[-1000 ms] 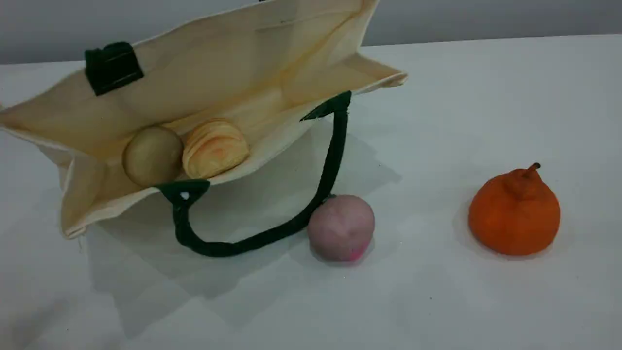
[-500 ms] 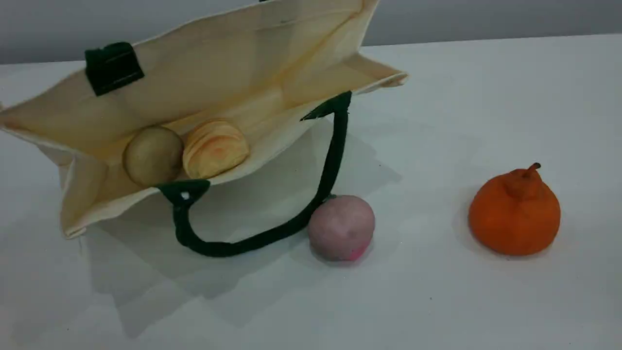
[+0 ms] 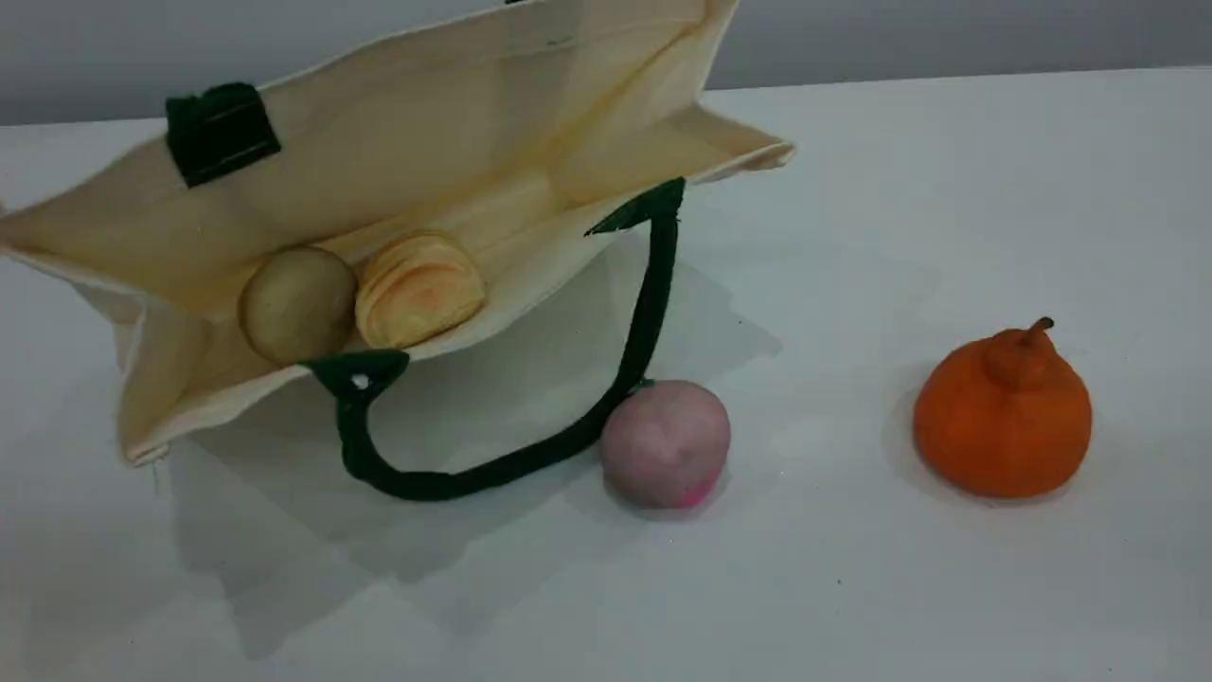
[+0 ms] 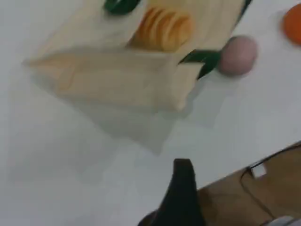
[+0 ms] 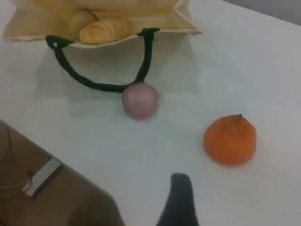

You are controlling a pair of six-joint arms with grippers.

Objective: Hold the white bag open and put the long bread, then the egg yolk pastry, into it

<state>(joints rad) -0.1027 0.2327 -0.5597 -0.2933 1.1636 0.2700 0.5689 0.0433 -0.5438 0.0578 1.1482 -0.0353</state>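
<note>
From where I sit, the white bag [image 3: 454,142] lies tipped on the surface [image 3: 900,587] with its mouth gaping toward the scene camera. Inside it, side by side and touching, sit the egg yolk pastry [image 3: 297,303] on the left and the long bread [image 3: 419,289] on the right, only its swirled end showing. One dark green handle [image 3: 530,455] loops out of the bag's lower rim onto the surface, and a pink ball [image 3: 666,443] rests against that loop. An orange stemmed fruit [image 3: 1003,414] stands well apart to the right.

Neither arm shows in the scene view. My left tool [image 4: 181,188] shows one dark fingertip, hanging above bare surface near the surface's front edge, well clear of the bag; its jaws are shut with nothing between them. My right tool [image 5: 180,197] likewise shows one fingertip, above the surface near the orange fruit and away from the bag, jaws shut and empty.

There is open surface in front of the bag and across the whole right side. In both wrist views the surface's edge runs close by the fingertip, with a brown floor [image 5: 51,197] beyond it.
</note>
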